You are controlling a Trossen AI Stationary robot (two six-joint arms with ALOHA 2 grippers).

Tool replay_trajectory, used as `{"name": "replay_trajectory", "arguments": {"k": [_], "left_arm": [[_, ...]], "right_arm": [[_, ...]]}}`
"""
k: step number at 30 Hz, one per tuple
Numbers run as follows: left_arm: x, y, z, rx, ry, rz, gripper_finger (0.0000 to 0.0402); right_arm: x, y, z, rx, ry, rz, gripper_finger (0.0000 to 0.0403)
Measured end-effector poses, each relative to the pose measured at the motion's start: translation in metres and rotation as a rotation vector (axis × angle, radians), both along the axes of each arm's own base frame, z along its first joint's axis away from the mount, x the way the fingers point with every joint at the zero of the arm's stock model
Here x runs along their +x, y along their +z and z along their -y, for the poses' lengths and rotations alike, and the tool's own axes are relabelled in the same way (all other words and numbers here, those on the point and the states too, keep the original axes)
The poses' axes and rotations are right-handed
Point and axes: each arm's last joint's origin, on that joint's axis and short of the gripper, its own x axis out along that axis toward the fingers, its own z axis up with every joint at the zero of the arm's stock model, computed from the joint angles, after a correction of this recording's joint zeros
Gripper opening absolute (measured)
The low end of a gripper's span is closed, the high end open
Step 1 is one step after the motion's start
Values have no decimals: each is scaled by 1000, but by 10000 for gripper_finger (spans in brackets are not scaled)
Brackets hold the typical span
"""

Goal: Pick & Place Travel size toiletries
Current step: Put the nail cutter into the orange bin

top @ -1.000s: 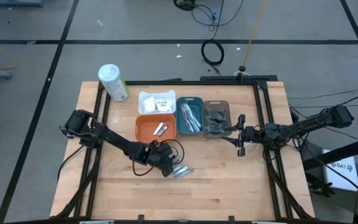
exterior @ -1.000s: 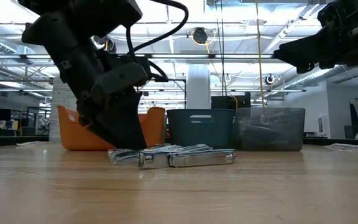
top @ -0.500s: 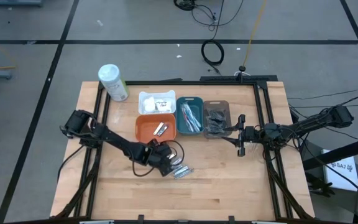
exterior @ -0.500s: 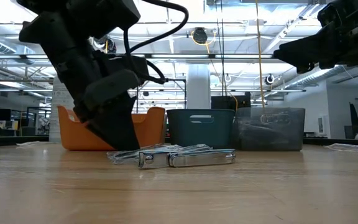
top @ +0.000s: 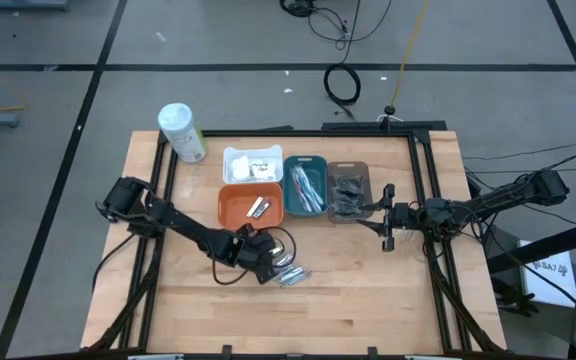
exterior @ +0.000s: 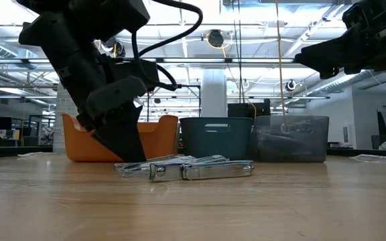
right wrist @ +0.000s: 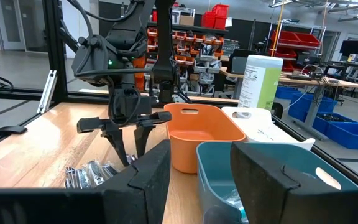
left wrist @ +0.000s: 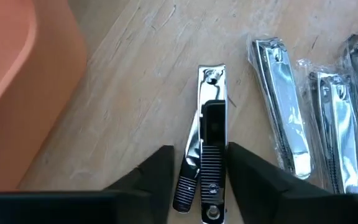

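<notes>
Below the orange tray (top: 251, 204), lower centre of the high view, the left gripper (top: 272, 268) is down on the wooden table (top: 368, 300) with its fingers (left wrist: 158, 171) narrowed around a bare silver nail clipper (left wrist: 207, 146), one on each side; actual contact cannot be told. Just beside lie more wrapped nail clippers (left wrist: 291, 121). At centre right, the right gripper (top: 388, 230) hovers part-open and empty beside the grey tray (top: 348, 190).

Bright, even overhead light; sharp.
</notes>
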Motion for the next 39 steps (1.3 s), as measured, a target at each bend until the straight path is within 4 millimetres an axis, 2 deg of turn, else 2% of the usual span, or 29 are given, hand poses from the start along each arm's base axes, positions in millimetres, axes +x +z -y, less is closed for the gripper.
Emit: {"name": "replay_trajectory", "arguments": {"k": [6, 9, 12, 17, 23, 29, 33, 39], "left_arm": [[1, 0, 1, -18, -9, 3, 53], [1, 0, 1, -25, -33, -3, 19], [1, 1, 2, -31, -38, 3, 18], [4, 1, 3, -31, -67, 24, 45], [8, 4, 4, 15, -144, 74, 7], [9, 8, 4, 24, -171, 97, 5], [7, 20, 4, 19, -176, 121, 4], [-1, 51, 6, 65, -209, 208, 4]], "right_arm": [[0, 0, 0, 0, 0, 0, 155], [0, 0, 0, 0, 0, 0, 155], [0, 0, 0, 0, 0, 0, 155], [0, 0, 0, 0, 0, 0, 155], [0, 0, 0, 0, 0, 0, 155], [0, 0, 0, 0, 0, 0, 155], [0, 0, 0, 0, 0, 0, 155], [0, 0, 0, 0, 0, 1, 155]]}}
